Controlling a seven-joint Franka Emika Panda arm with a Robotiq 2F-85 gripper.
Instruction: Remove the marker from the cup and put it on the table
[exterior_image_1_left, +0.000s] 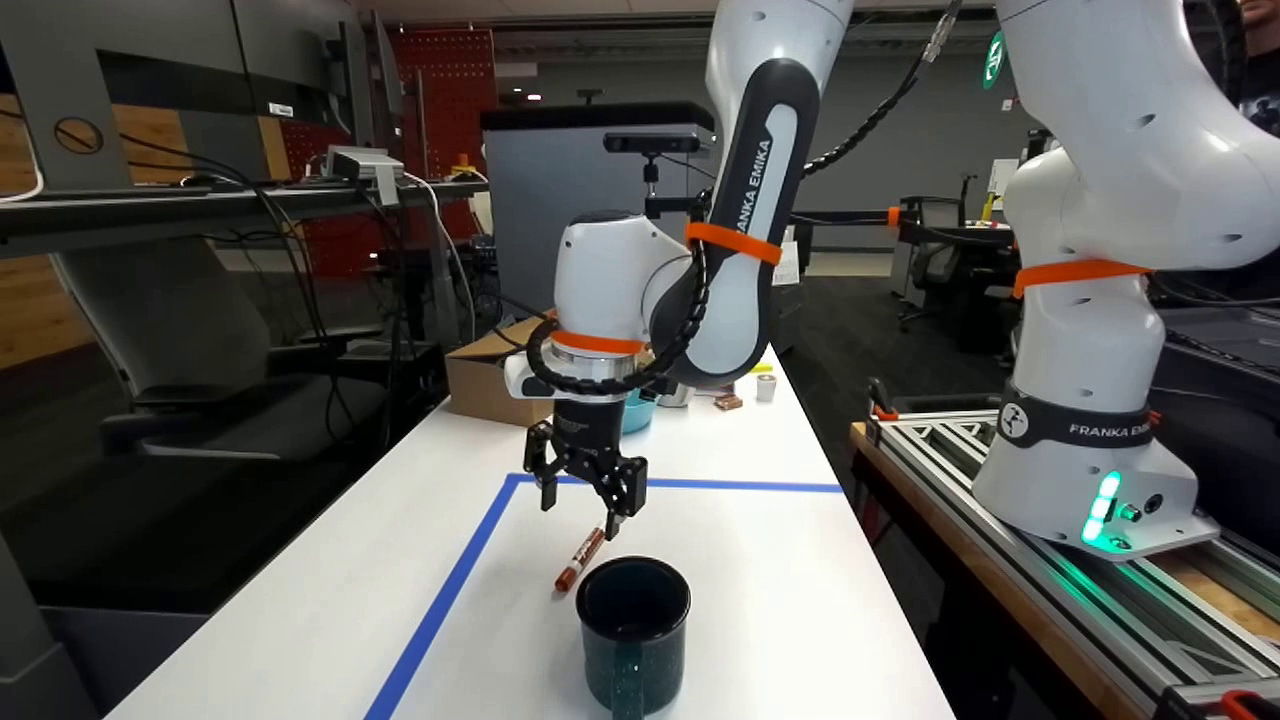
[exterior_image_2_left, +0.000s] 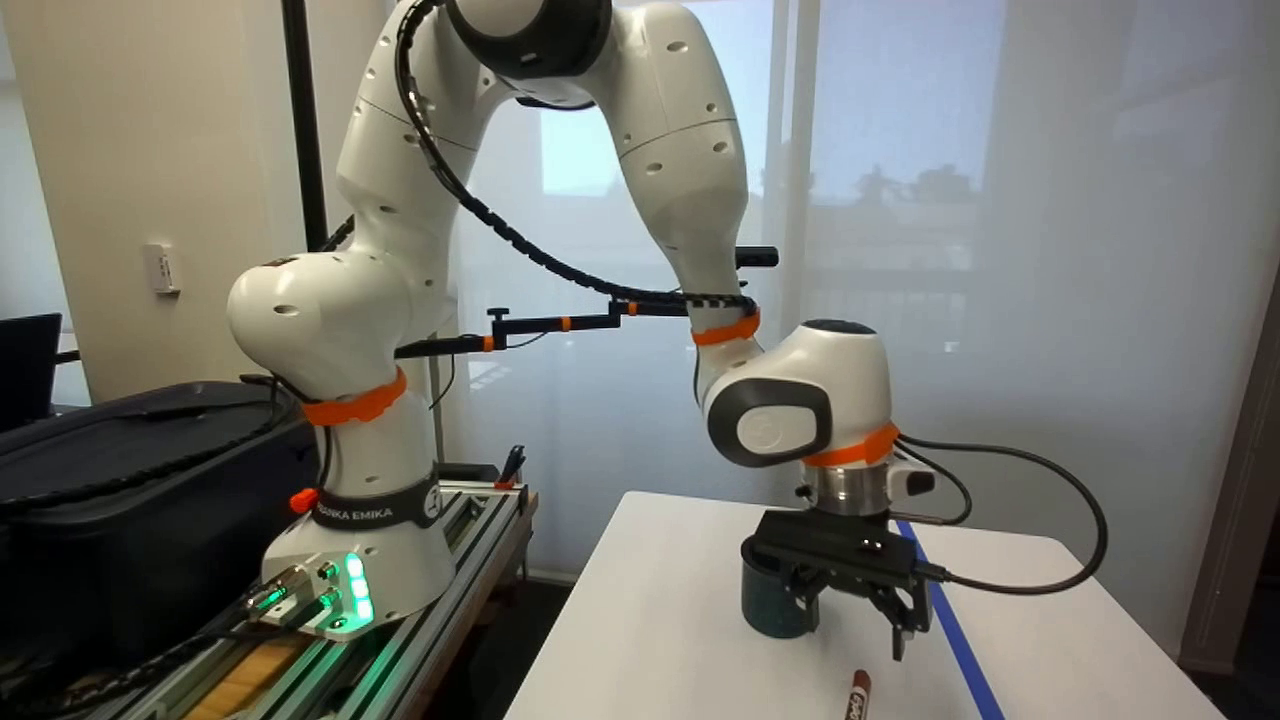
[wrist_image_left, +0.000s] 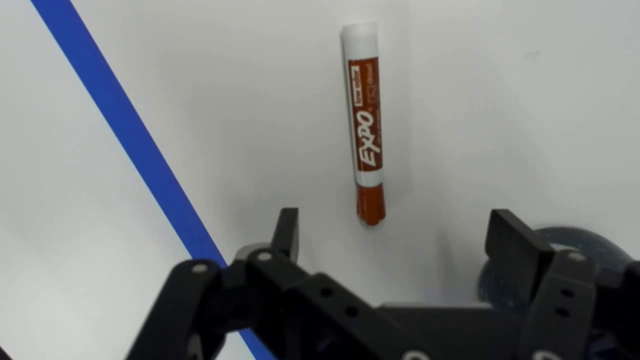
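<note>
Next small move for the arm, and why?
I'd probably raise the end effector straight up: it stands open and holds nothing, the marker already lies on the table outside the cup, and in the wrist view it partly hides the cup, so going sideways might risk a bump.

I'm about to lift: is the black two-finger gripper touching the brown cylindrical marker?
Apart: in the wrist view, white tabletop separates marker from gripper on both sides.

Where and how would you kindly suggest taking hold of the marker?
I'd grip the marker at mid-barrel, coming from above: it lies flat on the table, apart from the cup, and its thin, straight body should let the fingers close across its long sides.
</note>
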